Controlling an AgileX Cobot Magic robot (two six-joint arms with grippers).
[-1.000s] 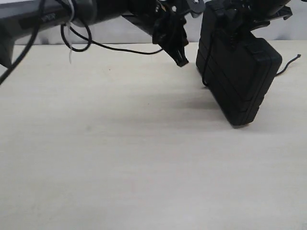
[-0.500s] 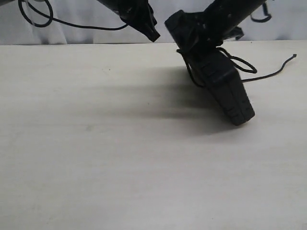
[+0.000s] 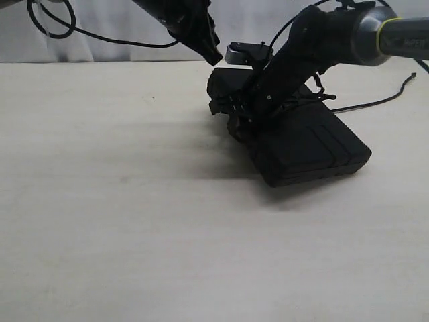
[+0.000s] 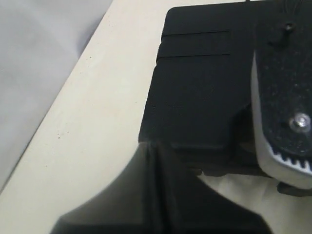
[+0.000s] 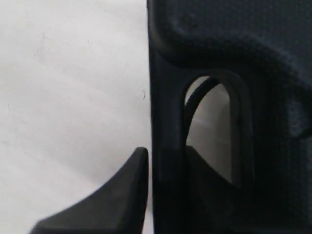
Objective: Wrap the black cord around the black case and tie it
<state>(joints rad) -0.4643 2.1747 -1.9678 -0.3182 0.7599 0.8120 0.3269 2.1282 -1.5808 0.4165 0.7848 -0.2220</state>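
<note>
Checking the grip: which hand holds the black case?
The right hand is just letting go, fingers astride the handle of the black case; the left hand hangs shut, clear of it.

Worktop (image 3: pixel 134 221): pale wood-grain surface, matte, with a few small dark specks.

On it:
- One black case (image 3: pixel 312 151), ribbed, right of centre, near edge down on the surface.
- One black cord (image 3: pixel 375 102), thin, trailing from the case toward the worktop's right side.

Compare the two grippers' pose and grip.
The left gripper hangs above the table and the case; the right gripper is down at the case. The left gripper's jaws are shut, nothing seen between them; the right gripper's are opening to let go of the case's handle. Both are black.
</note>
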